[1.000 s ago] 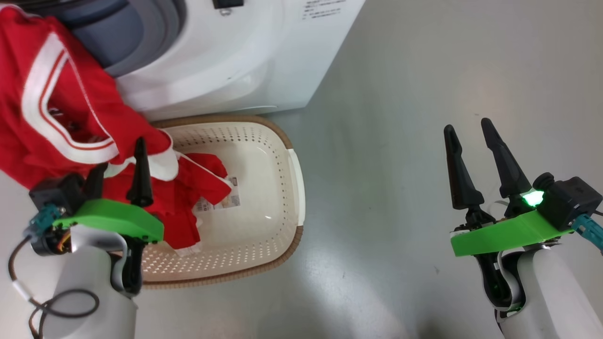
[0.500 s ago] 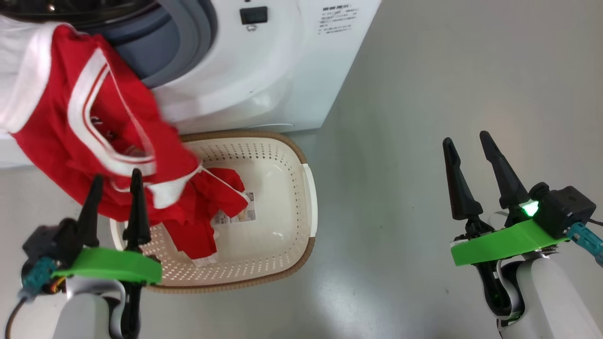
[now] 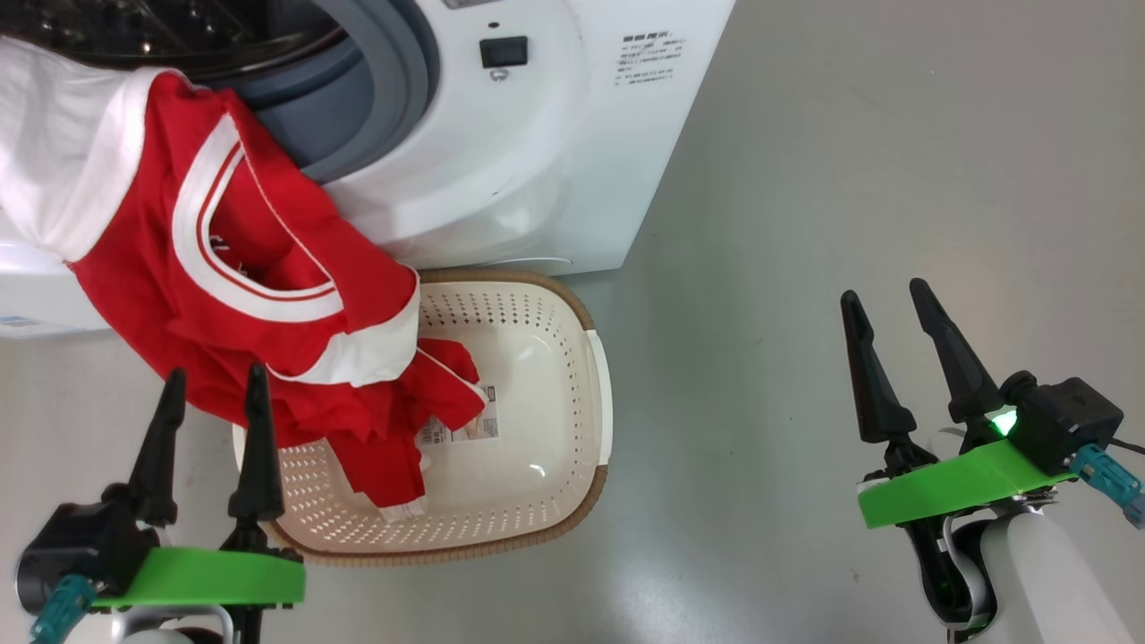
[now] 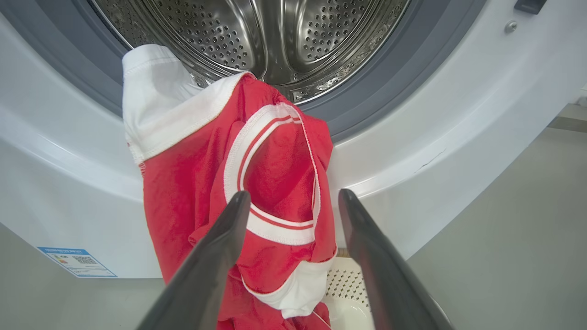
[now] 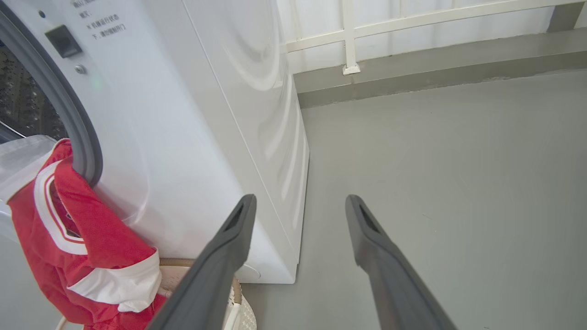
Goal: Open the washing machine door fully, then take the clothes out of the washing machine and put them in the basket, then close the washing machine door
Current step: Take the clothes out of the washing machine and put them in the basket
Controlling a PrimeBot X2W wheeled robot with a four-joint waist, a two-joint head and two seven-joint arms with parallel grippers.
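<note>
Clothes [image 3: 233, 295] hang lengthwise over the basket's [image 3: 528, 420] left end, tail inside it, straight ahead of the open, empty left tool [image 3: 216, 376] at its near corner. The right tool [image 3: 884, 293], also open, sits well right of the basket.

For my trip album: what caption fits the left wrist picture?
Open left gripper faces red clothes hanging out of the washing machine, above the basket.

Floor [image 3: 850, 134]: grey, smooth, faintly glossy. Far wall [image 5: 435, 34]: white, with white rails [image 5: 412, 20]; grey kerb [image 5: 435, 68] along its base.
</note>
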